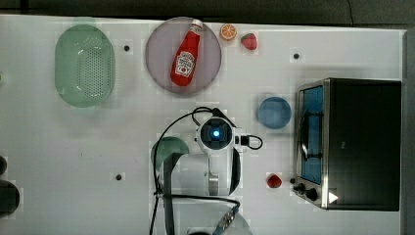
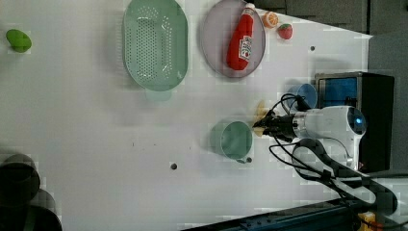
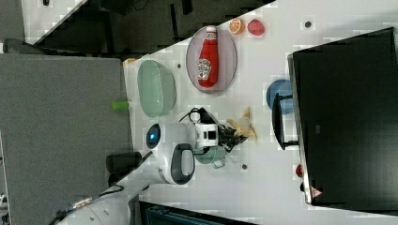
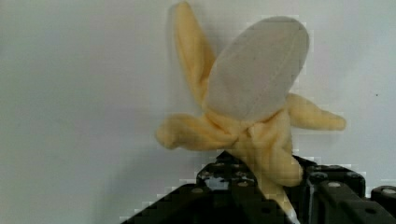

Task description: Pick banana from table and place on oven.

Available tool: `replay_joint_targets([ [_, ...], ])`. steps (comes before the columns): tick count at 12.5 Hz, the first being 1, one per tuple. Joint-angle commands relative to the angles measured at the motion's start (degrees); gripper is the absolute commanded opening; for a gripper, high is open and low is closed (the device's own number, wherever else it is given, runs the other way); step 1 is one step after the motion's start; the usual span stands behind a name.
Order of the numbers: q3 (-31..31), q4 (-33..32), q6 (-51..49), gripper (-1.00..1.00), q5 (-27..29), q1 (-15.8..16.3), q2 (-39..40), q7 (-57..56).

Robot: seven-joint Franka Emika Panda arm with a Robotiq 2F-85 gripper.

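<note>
Black jaws (image 4: 273,196) sit on either side of the lower stem end of the banana (image 4: 252,112), and from the wrist view they look drawn in against it, though whether the pinch is firm I cannot tell. That banana is a plush toy: pale-yellow fabric peel flaps splayed outward and a grey-white cloth core poking up between them, lying on the white desk (image 1: 73,147). It should be very light, soft and squashy, not fragile and not slippery, but the loose flaps will flop and give no hold; the thicker bundle where the flaps meet, down toward the stem, looks like the right place to pinch, which is about where the jaws stand. In the left view the banana (image 2: 261,115) lies just beside a teal cup (image 2: 235,139), so a lift should go straight up to keep clear of the cup. Further out, a blue bowl (image 1: 274,112) sits near the oven (image 1: 364,144), whose flat black top offers a broad landing place at the top view's right.
</note>
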Motion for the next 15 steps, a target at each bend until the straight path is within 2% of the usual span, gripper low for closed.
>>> replay_joint_targets([
  [1,-0.07,1.60,0.79,-0.47,0.56,-0.65,-7.76,1.91],
  [5,0.00,4.50,-15.13,-0.47,0.56,-0.60,-23.05,1.90],
  [8,-0.24,11.33,-32.41,-0.47,0.56,-0.62,-31.23,1.91],
  [12,-1.27,23.71,-50.30,-0.47,0.55,-0.77,-32.46,1.87],
  [15,-4.51,30.03,-52.72,-0.47,0.55,-1.07,-30.26,1.65],
])
